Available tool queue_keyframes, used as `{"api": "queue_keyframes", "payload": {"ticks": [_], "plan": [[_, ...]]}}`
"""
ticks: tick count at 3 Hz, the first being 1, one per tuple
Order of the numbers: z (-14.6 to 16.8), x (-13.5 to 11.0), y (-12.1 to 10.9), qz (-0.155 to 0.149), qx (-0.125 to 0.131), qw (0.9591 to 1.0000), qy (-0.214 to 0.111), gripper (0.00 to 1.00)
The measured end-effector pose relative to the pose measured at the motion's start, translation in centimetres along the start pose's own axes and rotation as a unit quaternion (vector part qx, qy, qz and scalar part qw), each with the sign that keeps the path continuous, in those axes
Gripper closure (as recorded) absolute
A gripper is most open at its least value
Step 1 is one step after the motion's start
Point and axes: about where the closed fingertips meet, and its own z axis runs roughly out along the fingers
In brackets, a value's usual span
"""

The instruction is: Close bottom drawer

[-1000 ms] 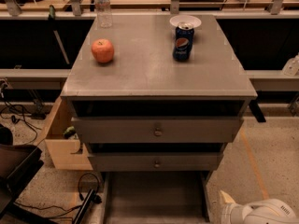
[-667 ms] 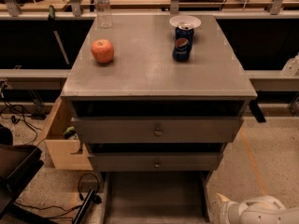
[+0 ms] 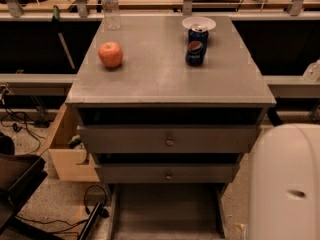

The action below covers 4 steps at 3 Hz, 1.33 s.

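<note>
bottom drawer point(image 3: 167, 209) stands pulled out below the grey cabinet point(image 3: 165, 84) | arm point(image 3: 286, 184): we see its white body low right, beside that drawer | its grip: we cannot tell

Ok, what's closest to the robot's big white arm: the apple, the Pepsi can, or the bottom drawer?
The gripper isn't in view; only the white arm shows, lower right.
1. The bottom drawer, pulled out, low centre.
2. The Pepsi can, on top, right side.
3. The apple, on top, left side.
</note>
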Motion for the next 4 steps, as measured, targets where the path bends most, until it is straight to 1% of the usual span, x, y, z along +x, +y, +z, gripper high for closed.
{"api": "queue_keyframes", "payload": {"ticks": [1,2,3,4], "plan": [[-0.6,1.7,2.5,-0.020,-0.016,0.9992,0.030,0.14],[0.1,0.8,3.1,-0.013,-0.003,0.9999,0.003,0.00],[2.5,0.3,6.5,-0.014,0.007,0.9991,-0.039,0.00],[5.2,-0.3,10.0,-0.029,0.036,0.9941,-0.098,0.00]]}}
